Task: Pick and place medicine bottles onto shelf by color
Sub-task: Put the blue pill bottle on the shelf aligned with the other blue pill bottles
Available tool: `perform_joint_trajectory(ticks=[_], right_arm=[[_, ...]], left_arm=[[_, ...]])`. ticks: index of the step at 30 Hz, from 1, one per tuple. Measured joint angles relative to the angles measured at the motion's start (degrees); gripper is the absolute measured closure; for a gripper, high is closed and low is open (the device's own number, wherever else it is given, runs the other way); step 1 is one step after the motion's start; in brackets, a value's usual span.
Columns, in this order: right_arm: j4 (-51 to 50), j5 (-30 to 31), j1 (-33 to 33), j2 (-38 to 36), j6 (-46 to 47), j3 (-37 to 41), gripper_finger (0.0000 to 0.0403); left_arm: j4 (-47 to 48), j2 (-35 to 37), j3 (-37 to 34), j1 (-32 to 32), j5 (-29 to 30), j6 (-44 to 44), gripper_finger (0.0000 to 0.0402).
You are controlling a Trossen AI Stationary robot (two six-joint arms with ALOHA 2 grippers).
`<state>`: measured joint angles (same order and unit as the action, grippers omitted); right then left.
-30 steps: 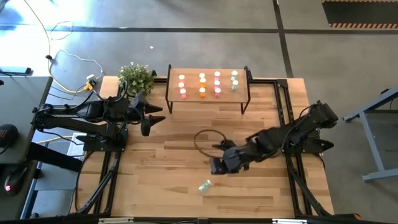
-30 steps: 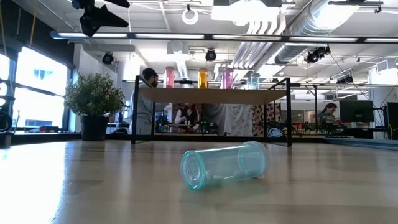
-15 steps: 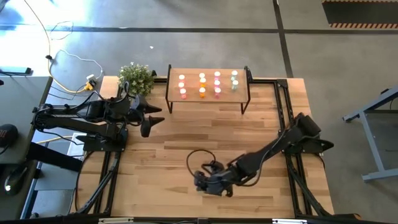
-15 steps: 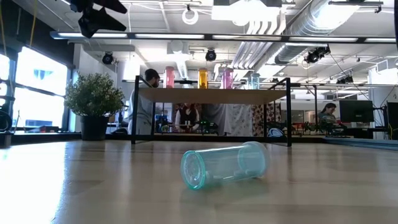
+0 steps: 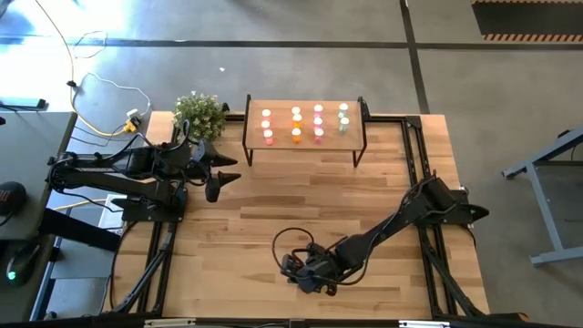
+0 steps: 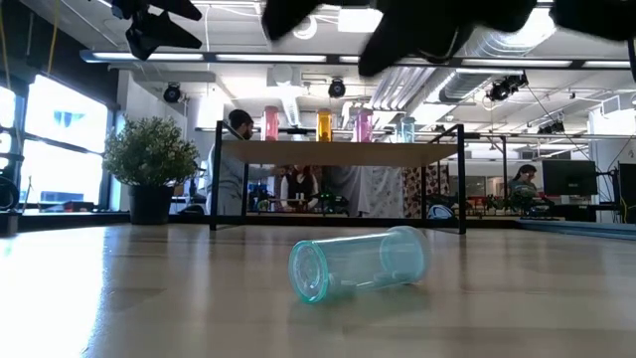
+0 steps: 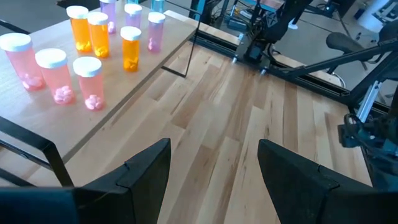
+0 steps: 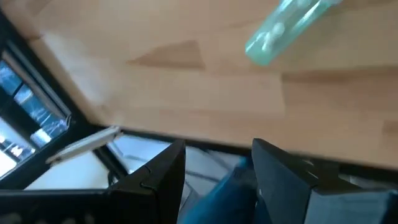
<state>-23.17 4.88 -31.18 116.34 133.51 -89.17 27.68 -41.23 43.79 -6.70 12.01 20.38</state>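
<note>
Both fingers parted, empty, one green bottle lying, eleven bottles shelved.

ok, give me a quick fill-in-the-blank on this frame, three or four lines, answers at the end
The green bottle on the tabletop lies on its ____.
The ____ gripper is over that bottle.
The left gripper has its fingers ____, holding nothing.
The other bottles stand on the ____, beside the plant.

Answers: side; right; open; shelf
</note>
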Motion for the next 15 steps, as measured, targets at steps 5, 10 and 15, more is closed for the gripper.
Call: perform_joint_trajectory(ticks=[5, 10, 15], right_arm=[[-0.92, 0.74, 0.33, 1.79, 0.90, 0.00, 0.0226], [-1.17, 0.69, 1.08, 3.72, 1.33, 0.00, 0.0226], [-1.41, -1.66, 1.21, 5.28, 1.61, 0.04, 0.0226]], left_arm=[[-0.02, 0.00, 0.00, -0.01, 0.02, -0.01, 0.0170], [0.00, 0.00, 0.00, -0.02, 0.02, -0.02, 0.0170], [-0.02, 0.00, 0.00, -0.02, 0.02, -0.02, 0.0170]])
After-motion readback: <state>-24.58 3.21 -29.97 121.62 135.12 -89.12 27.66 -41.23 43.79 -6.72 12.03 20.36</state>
